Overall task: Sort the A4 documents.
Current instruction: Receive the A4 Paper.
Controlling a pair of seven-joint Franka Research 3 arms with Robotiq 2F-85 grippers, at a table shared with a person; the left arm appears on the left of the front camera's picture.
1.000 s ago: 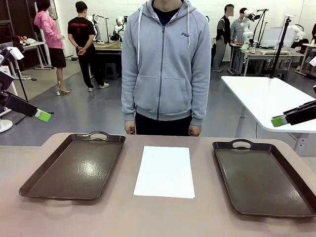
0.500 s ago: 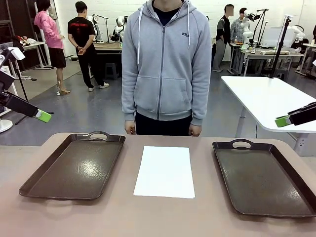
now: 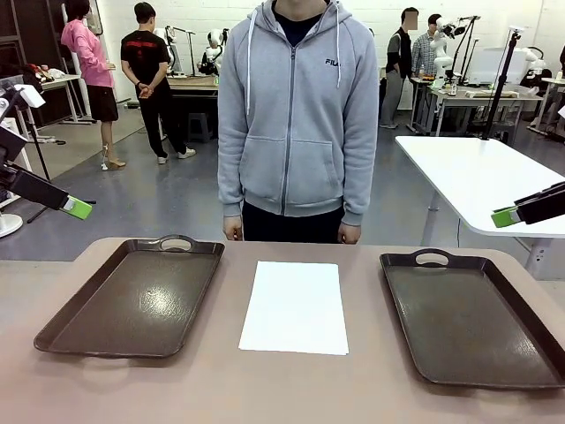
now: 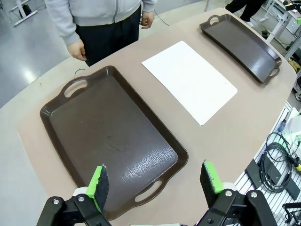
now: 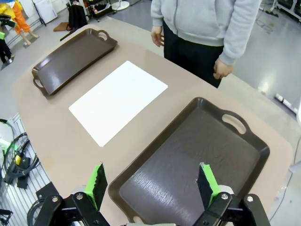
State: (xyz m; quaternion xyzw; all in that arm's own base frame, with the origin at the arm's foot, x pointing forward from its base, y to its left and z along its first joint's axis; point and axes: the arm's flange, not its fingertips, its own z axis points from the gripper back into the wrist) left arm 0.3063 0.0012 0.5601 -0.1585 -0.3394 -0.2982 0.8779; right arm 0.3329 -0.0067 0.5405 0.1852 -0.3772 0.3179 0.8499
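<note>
A4 documents point(image 3: 295, 306) flat, long axis toward person point(image 3: 296, 115)

The A4 documents point(image 3: 296, 306) are lying flat as a plain white rectangle at the middle of the table point(image 3: 265, 389), long edges running near to far, sitting between the left tray point(image 3: 132, 300) and the right tray point(image 3: 468, 322), touching neither.

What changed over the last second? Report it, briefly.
The right end effector drew back slightly toward its own side, open and empty. The left end effector, the A4 documents, the left tray, the right tray and the person stayed put.
</note>
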